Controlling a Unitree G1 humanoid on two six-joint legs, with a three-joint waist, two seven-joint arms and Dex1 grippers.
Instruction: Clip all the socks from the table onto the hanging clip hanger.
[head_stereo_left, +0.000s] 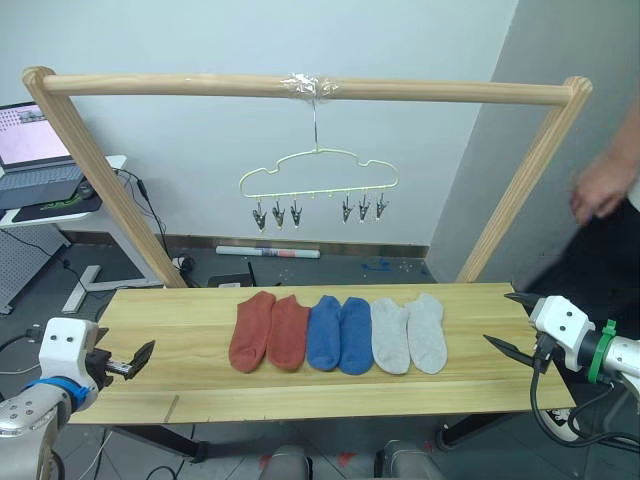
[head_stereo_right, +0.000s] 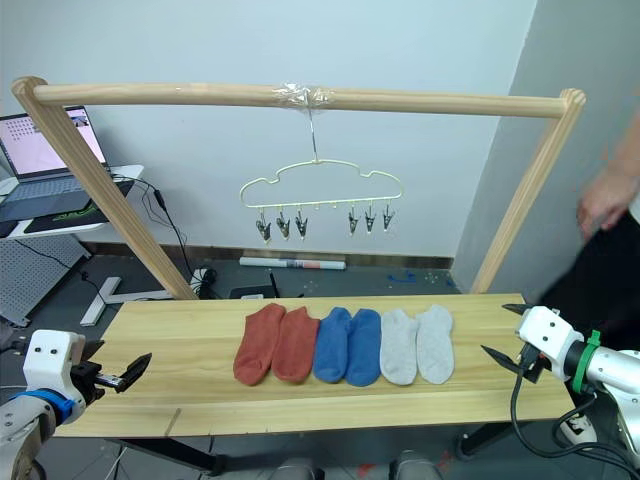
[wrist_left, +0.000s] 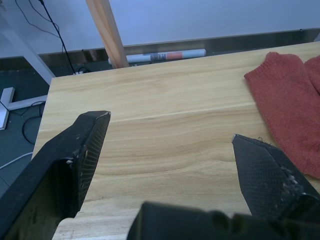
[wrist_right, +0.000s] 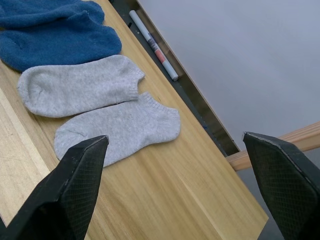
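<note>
Socks lie in a neat row across the middle of the desk (head_stereo_left: 200, 390), toes toward the robot, each touching or nearly touching its neighbour: two rust-red socks (head_stereo_left: 269, 331) on the left, two blue socks (head_stereo_left: 340, 334) in the centre, two grey socks (head_stereo_left: 408, 333) on the right. All six are short ankle socks of plain knit fabric, lying flat.

Above and behind them the hanger (head_stereo_left: 318, 172), a thin pale yellow cloud-shaped wire, hangs by its metal hook from a taped spot on the pole (head_stereo_left: 300, 88) of a wooden frame. Its small dark clips (head_stereo_left: 277, 214) hang in two groups of three, all bare.

Left tool (head_stereo_left: 128, 364) hovers over the left end of the desk, well apart from the red socks, its fingers spread wide and holding nothing. Right tool (head_stereo_left: 508, 322) sits at the right end, near the grey socks, likewise wide open and empty.

The left wrist view shows the knit texture of a red sock's cuff and bare plank grain between the fingers. The right wrist view shows the grey pair close up, ribbed cuffs visible, with the blue pair beyond.

A laptop (head_stereo_left: 35, 150) stands on a side stand at the far left. A tube (head_stereo_left: 268, 252) lies on the floor along the wall. A person's hand (head_stereo_left: 600, 190) appears at the right edge.
</note>
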